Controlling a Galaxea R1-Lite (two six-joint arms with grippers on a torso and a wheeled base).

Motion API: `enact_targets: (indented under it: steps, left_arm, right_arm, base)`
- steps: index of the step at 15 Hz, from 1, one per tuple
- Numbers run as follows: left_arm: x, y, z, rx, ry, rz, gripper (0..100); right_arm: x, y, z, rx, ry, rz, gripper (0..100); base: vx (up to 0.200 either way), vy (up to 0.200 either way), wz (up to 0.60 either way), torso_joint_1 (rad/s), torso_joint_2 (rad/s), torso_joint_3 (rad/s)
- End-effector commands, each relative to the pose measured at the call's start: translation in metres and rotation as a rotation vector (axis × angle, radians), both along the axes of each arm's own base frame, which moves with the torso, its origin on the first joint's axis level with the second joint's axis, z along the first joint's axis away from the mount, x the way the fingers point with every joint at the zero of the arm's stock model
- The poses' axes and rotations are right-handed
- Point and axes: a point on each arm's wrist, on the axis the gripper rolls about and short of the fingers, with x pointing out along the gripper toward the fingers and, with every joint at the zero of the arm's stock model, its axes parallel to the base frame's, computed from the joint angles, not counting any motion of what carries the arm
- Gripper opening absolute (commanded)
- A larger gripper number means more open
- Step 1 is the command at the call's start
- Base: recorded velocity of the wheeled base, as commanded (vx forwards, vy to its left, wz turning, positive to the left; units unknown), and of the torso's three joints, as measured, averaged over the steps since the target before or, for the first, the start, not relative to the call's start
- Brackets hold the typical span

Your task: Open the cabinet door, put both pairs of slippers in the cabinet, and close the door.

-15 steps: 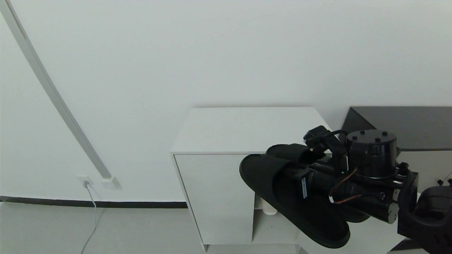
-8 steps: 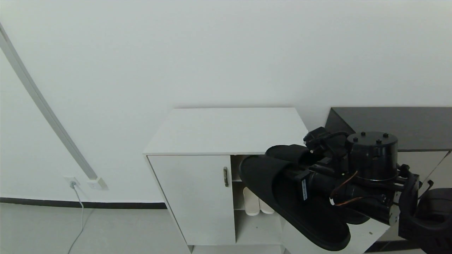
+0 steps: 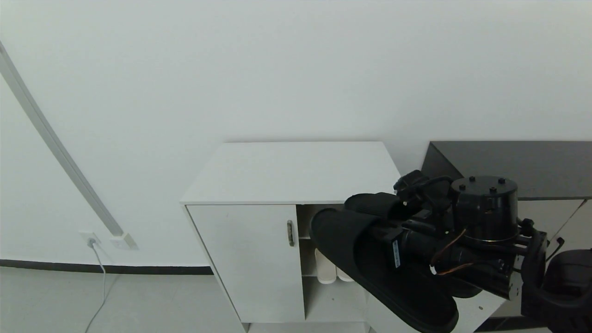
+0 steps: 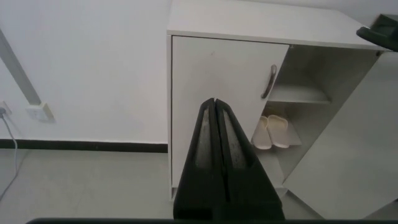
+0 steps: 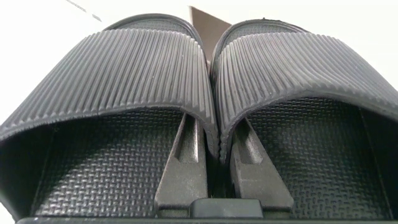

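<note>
Head view has the white cabinet (image 3: 286, 171) against the wall, its left door (image 3: 249, 259) closed and its right door (image 4: 351, 146) swung wide open. A pair of white slippers (image 4: 273, 132) lies side by side on the middle shelf (image 4: 301, 94) of the open half, close to the edge of the closed door. The right gripper (image 5: 214, 149) hangs in the air in front of the open half, jaws clenched on a pair of black slippers (image 3: 351, 231): they pinch the two inner strap walls together, so the pair is held side by side. The left gripper (image 4: 215, 155) is held facing the closed door, jaws pressed together on nothing. A dark grey unit (image 3: 508, 162) stands just beside the cabinet's right side.
</note>
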Motion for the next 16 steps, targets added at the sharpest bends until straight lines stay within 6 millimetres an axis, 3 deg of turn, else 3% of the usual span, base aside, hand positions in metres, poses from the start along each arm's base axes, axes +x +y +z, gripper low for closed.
enact_targets:
  steps: [1,10,16]
  left_arm:
    - [0.0000,0.0000,0.0000,0.000,0.000,0.002,0]
    - [0.0000,0.0000,0.0000,0.000,0.000,0.002,0]
    - [0.0000,0.0000,0.0000,0.001,0.000,0.002,0]
  right_arm:
    - [-0.0002,0.0008,0.0000,0.003,-0.006,-0.001,0]
    - [-0.0034,0.0028,-0.0062,0.001,-0.004,0.011,0]
    - [-0.0043,0.0039,-0.0065,0.004,-0.007,0.015,0]
  base:
    - [0.000,0.000,0.00,0.000,0.00,0.000]
    - [0.000,0.000,0.00,0.000,0.00,0.000]
    - [0.000,0.000,0.00,-0.148,0.35,0.199]
